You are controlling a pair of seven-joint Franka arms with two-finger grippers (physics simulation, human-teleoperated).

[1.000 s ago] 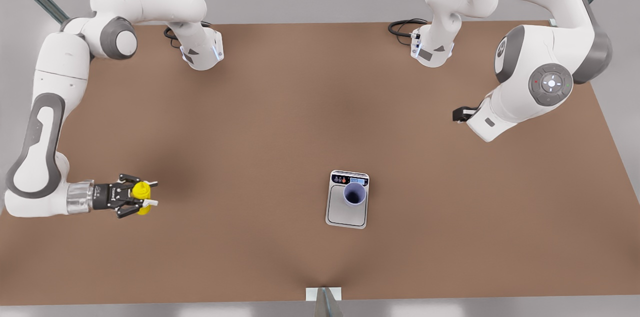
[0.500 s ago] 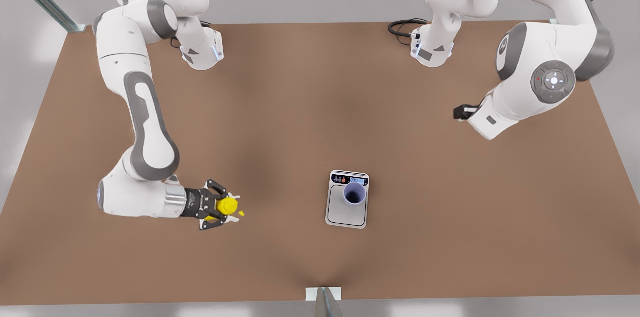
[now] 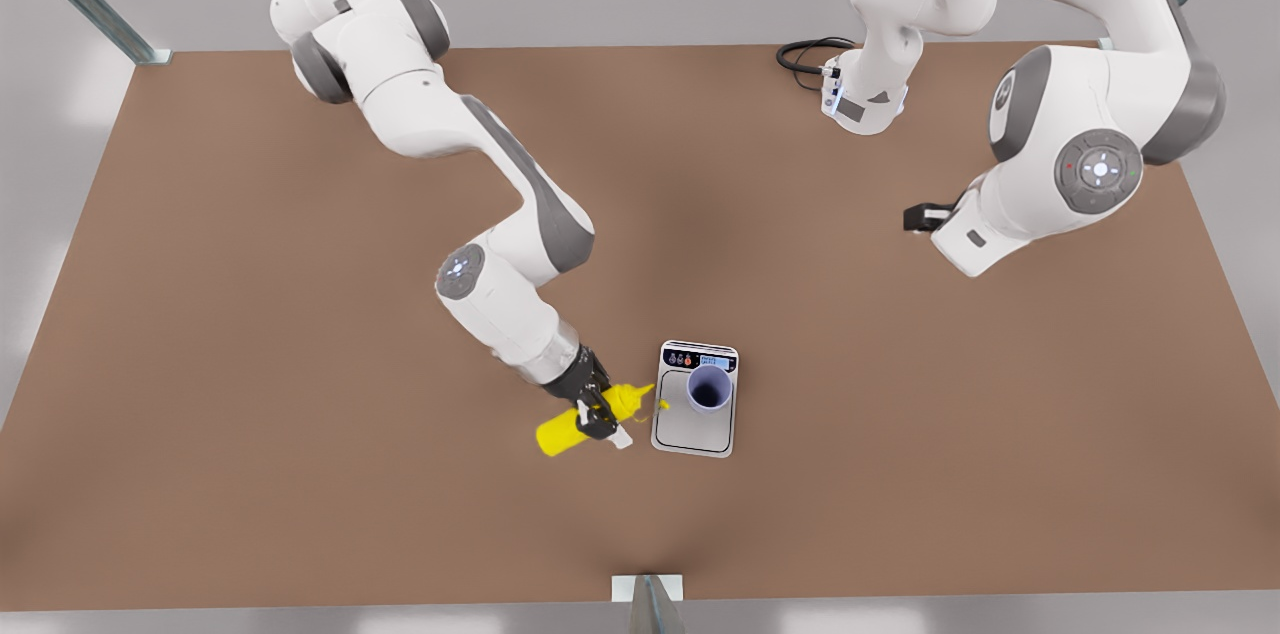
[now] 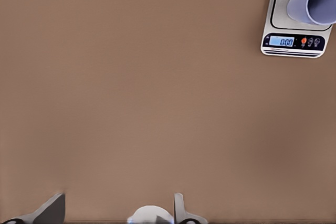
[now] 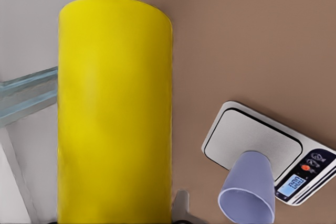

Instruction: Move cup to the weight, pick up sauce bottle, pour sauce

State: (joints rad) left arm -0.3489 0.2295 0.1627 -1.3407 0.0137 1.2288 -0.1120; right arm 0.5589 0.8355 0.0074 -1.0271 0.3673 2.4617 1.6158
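Observation:
The lavender cup (image 3: 708,389) stands upright on the silver scale (image 3: 690,432), close to its display strip. My right gripper (image 3: 597,411) is shut on the yellow sauce bottle (image 3: 570,428), just to the front view's left of the scale. The bottle lies tilted, nozzle pointing at the cup. A tiny yellow tethered cap (image 3: 662,404) hangs between nozzle and cup. In the right wrist view the bottle (image 5: 115,114) looms large beside the cup (image 5: 249,190) and scale (image 5: 252,140). My left gripper (image 4: 116,214) is open above bare table, far from the scale (image 4: 294,40) and cup (image 4: 312,6).
The left arm (image 3: 1010,204) waits raised over the table's back part at the front view's right. Two arm bases and a black cable (image 3: 805,54) sit along the back edge. A small bracket (image 3: 647,589) marks the front edge. The brown table (image 3: 300,474) is otherwise bare.
My right arm has swept the bottle from the front view's left across to the scale and tipped its nozzle toward the cup. The left arm has barely moved.

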